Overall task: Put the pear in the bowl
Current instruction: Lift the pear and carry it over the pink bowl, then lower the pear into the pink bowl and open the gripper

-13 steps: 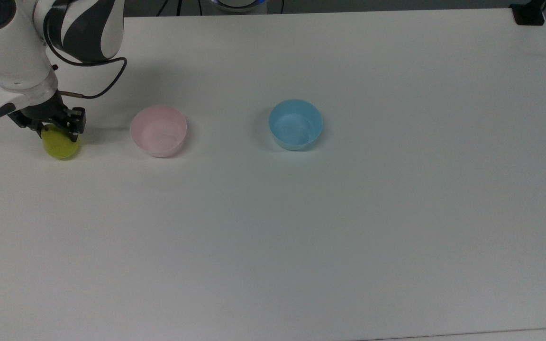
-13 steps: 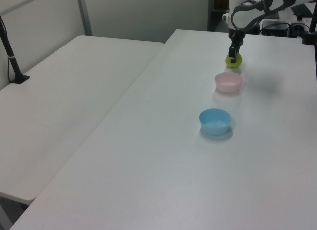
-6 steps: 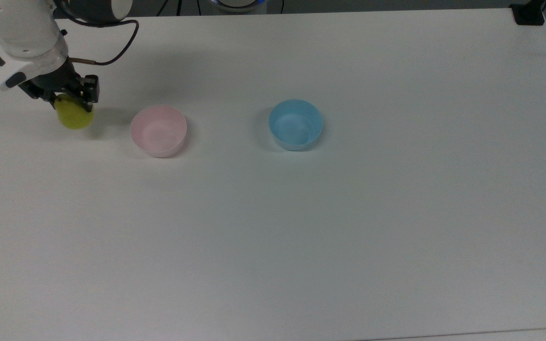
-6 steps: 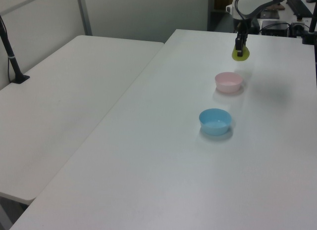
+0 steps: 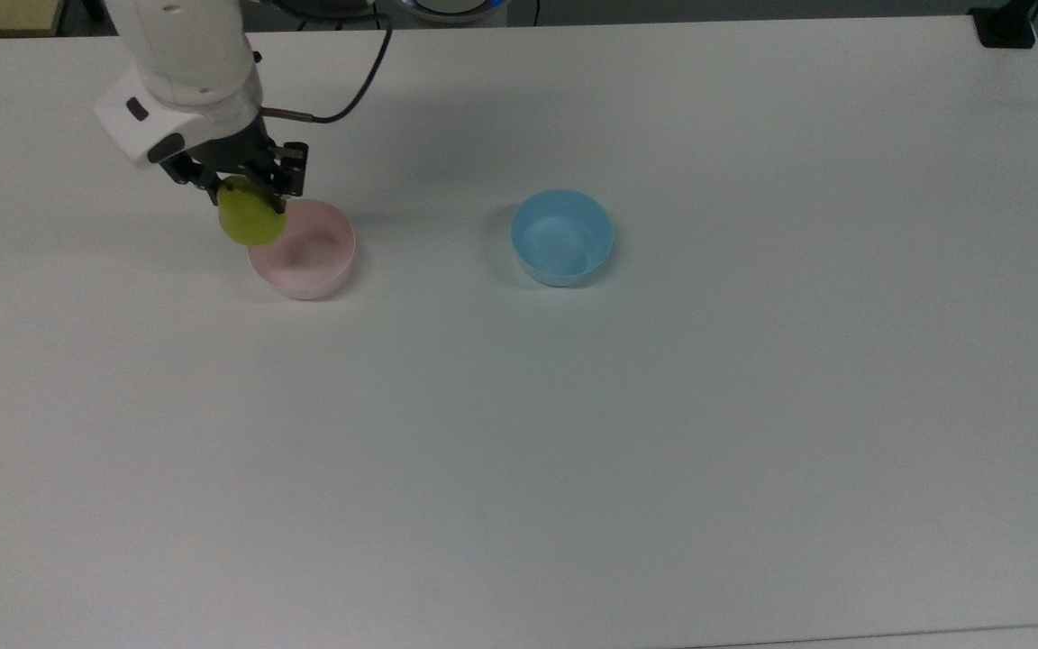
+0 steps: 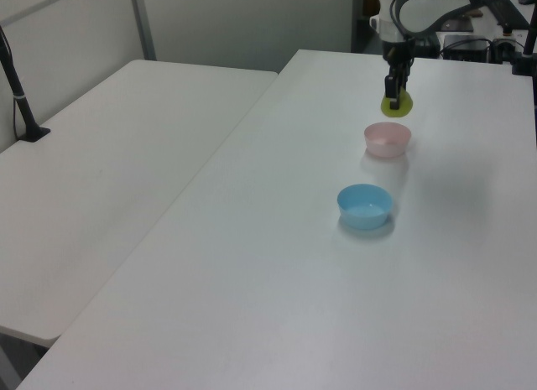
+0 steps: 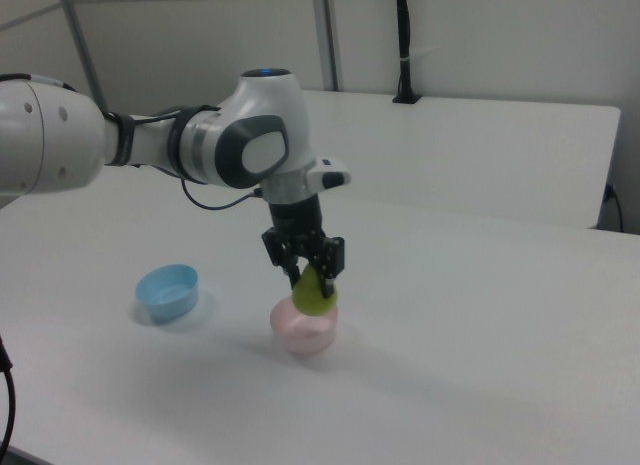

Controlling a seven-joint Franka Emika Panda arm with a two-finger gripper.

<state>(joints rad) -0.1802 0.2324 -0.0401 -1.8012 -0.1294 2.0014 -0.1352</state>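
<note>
**Pear held above the pink bowl's rim**

Surroundings: The white table carries two small bowls. The pink bowl stands at the top view's left; the light blue bowl stands well apart from it, toward the top view's right. In the left view the light blue bowl is nearer the camera and the pink bowl lies beyond it. A second white table stands at the left view's left. Nothing stands between the pear and the pink bowl.

Arm pose: The white arm reaches in from the right view's left, with its wrist pointing straight down. The gripper is clamped on the upper part of the pear, which hangs below the fingers. In the right view the pear is clear of the table, just above the pink bowl and overlapping its rim. In the top view the pear covers the bowl's left edge.

Change: One second ago the pear was low, at the top view's far left, well apart from the pink bowl. It has since been lifted and carried toward the top view's right, up to that bowl. Both bowls are where they were.
</note>
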